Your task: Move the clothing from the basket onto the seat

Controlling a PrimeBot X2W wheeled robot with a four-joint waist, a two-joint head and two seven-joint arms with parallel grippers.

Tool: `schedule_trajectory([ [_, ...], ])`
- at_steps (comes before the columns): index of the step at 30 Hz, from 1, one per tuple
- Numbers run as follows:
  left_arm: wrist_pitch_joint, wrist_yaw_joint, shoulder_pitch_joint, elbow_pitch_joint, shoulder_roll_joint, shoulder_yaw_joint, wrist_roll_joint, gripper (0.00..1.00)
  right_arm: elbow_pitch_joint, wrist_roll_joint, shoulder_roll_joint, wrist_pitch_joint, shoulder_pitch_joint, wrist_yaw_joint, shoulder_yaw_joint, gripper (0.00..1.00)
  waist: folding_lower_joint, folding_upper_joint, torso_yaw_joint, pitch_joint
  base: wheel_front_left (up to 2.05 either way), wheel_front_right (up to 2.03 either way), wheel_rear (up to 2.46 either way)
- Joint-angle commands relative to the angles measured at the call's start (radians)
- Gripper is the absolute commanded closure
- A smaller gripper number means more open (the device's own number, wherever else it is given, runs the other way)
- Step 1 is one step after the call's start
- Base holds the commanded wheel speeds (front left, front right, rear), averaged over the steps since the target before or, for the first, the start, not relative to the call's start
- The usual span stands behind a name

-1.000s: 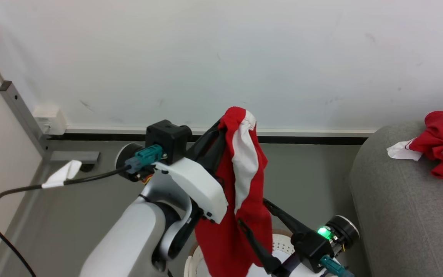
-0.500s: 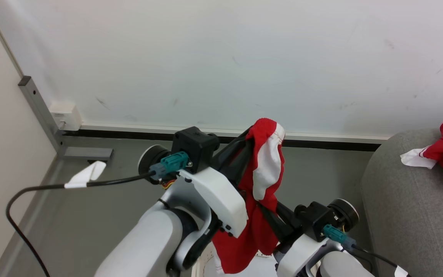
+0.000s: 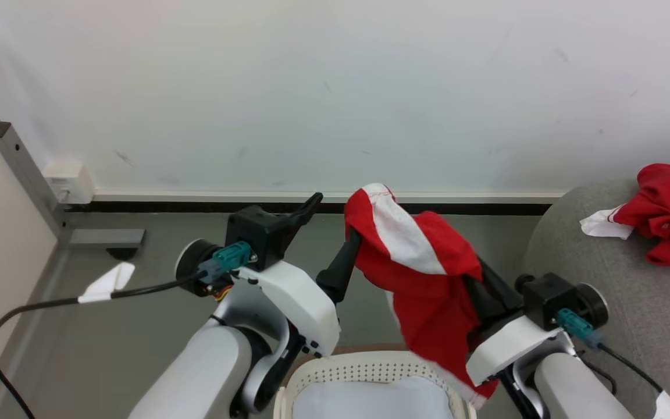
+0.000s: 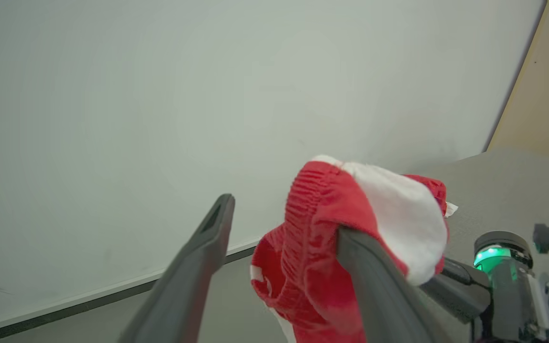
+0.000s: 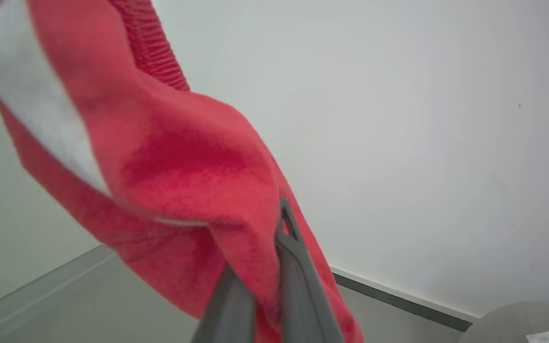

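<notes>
One garment (image 3: 669, 209) is deposited on the seat (image 3: 602, 326); a second garment (image 3: 428, 262) is clamped by the right gripper (image 5: 279, 216), left gripper (image 3: 335, 218) fingers spread.

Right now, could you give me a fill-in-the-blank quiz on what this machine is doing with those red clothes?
The right arm's fingers pinch a red garment with a ___ stripe.
The left arm's fingers stand ___.
The other red piece lies on the grey sofa, not in the ___.
Missing words: white; open; basket.
</notes>
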Motion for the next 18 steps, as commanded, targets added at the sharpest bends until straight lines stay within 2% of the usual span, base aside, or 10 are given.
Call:
schedule_trajectory([
  [1, -0.009, 0.002, 0.015, 0.002, 0.005, -0.002, 0.003, 0.00, -0.009, -0.011, -0.003, 0.000, 0.019, -0.002, -0.023, 1.00, -0.0001, 0.0000, -0.013, 0.003, 0.00, 0.00, 0.00],
  [8, -0.033, -0.007, 0.044, 0.013, -0.005, -0.033, 0.007, 0.00, -0.073, -0.076, -0.046, 0.000, 0.043, -0.002, -0.196, 1.00, -0.0001, 0.0000, -0.079, 0.017, 0.00, 0.00, 0.00],
  [18, -0.087, -0.038, 0.104, 0.068, -0.046, -0.125, 0.016, 0.00, -0.144, -0.106, -0.104, 0.000, 0.027, -0.002, -0.298, 1.00, -0.0001, 0.0000, -0.200, 0.054, 0.00, 0.00, 0.00],
])
